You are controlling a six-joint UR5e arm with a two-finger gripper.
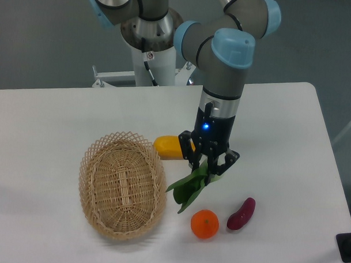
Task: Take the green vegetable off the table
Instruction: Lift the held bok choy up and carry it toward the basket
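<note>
Claw [208, 165] clamped on green vegetable [189, 187], leaves hanging lower-left, beside basket [122, 185]

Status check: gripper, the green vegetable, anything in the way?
Gripper shut on green vegetable, leaves hanging down. Basket to one side, orange just below the leaves. No contact seen.
</note>
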